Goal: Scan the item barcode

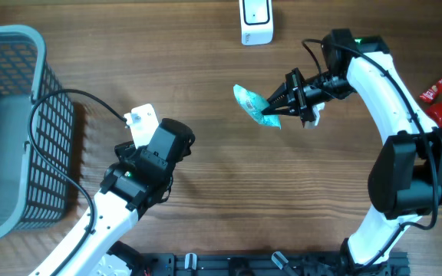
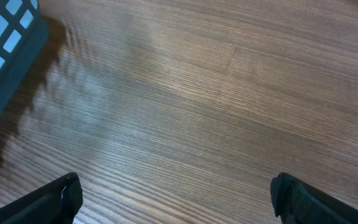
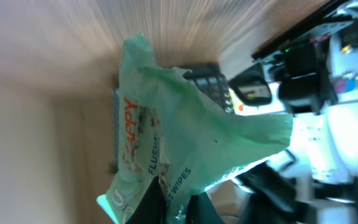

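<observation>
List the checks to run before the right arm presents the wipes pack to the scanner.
1. Right gripper shut on the wipes pack: ok.
2. Pack lifted off the table: ok.
3. White scanner in view, nothing between it and the pack: ok.
4. Barcode turned toward the scanner: cannot tell, no barcode shows in any view.
5. Left gripper open, holding nothing, away from the pack: ok.
6. Basket out of the path: ok.
</observation>
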Action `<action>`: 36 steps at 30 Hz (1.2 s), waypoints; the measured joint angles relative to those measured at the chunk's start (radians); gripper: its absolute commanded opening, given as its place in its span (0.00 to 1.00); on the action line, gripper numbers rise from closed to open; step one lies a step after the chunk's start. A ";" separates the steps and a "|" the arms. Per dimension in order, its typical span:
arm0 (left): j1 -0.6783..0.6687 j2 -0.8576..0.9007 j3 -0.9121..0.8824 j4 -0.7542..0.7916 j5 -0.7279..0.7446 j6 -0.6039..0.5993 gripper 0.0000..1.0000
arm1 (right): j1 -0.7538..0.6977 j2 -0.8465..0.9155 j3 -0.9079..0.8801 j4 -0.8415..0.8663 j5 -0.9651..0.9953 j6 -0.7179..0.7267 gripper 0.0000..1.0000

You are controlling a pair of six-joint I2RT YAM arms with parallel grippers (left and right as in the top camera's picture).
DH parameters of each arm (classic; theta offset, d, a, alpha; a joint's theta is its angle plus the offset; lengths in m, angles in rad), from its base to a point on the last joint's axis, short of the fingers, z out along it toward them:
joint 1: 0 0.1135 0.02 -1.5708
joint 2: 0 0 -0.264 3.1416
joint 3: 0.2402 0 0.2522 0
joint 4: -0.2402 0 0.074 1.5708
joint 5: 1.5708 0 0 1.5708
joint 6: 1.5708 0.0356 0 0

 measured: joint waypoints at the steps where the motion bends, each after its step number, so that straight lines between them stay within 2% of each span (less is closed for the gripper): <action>1: 0.000 0.000 0.000 0.000 0.000 0.000 1.00 | -0.002 0.000 0.000 -0.033 -0.026 -0.081 0.04; 3: 0.000 0.000 0.000 0.000 0.000 0.000 1.00 | -0.006 0.000 0.000 -0.130 -0.069 -0.225 0.04; 6: 0.000 0.000 0.000 0.000 0.000 0.000 1.00 | -0.016 0.000 0.000 -0.168 -0.097 -0.339 0.04; 15: 0.000 0.000 0.000 0.000 0.000 0.000 1.00 | -0.032 0.000 0.000 -0.156 -0.105 -0.410 0.04; 17: 0.000 0.000 0.000 0.000 0.000 0.000 1.00 | -0.032 0.000 0.000 -0.069 -0.049 -0.423 0.04; 21: 0.000 0.000 0.000 0.001 0.000 0.000 1.00 | -0.032 0.000 -0.003 0.102 0.256 -0.501 0.04; 25: 0.000 0.000 0.000 0.000 0.000 0.000 1.00 | -0.033 0.000 -0.005 0.261 0.455 -0.555 0.04; 28: 0.000 0.000 0.000 0.001 0.000 0.000 1.00 | -0.023 0.000 -0.006 0.366 0.663 -0.448 0.04; 30: 0.000 0.000 0.000 0.000 0.000 0.000 1.00 | -0.015 0.000 -0.008 0.496 0.762 -0.411 0.04; 36: 0.000 0.000 0.000 0.001 0.000 0.000 1.00 | 0.010 0.000 -0.012 0.931 0.864 -0.401 0.04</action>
